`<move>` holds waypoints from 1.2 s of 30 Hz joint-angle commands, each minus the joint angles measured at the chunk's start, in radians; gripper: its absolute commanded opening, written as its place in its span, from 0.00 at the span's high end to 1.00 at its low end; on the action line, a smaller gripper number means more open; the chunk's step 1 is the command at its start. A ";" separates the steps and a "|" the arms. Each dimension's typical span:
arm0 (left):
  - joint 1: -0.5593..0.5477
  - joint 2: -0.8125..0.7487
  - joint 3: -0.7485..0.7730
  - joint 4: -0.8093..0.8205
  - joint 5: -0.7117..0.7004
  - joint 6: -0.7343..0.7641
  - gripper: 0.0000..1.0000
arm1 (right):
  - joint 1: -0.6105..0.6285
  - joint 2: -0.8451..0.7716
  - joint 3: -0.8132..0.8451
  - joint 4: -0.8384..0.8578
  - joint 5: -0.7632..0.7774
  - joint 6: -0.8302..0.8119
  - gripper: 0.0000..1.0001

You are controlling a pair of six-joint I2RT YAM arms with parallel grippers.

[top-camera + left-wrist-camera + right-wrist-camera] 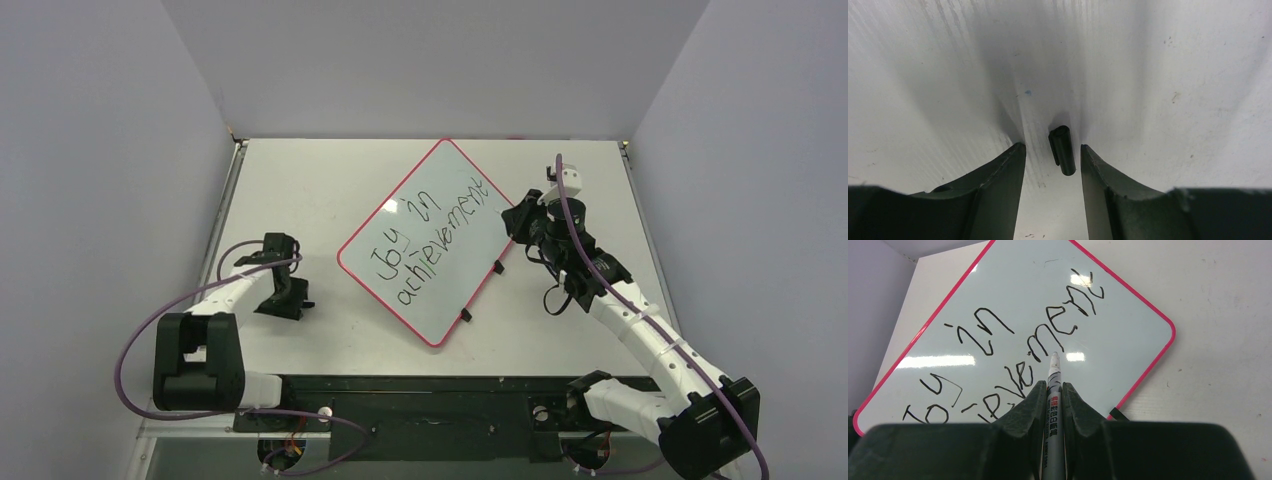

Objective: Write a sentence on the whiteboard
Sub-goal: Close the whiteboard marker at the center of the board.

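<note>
Right tool (1053, 387) pinching a marker (1053, 367), at the right edge of the whiteboard (452, 292), which lies askew mid-way across the worktop (300, 180) and bears the sentence (430, 235). Left tool (1050, 147), spread astride a black cap (1063, 150), near left.

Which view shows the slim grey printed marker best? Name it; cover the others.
Right wrist: the marker clamped between the right gripper's fingers, tip toward the red-rimmed whiteboard. Top external hides it under that gripper; left wrist shows none of it.

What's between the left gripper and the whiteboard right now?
Only bare table, in the top view, separates the left gripper from the whiteboard. The left wrist view shows a small black cap between its fingers.
</note>
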 commanded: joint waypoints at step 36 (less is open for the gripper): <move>0.131 -0.456 0.014 0.206 0.233 0.202 1.00 | 0.274 -0.005 0.103 0.260 -0.379 -0.207 1.00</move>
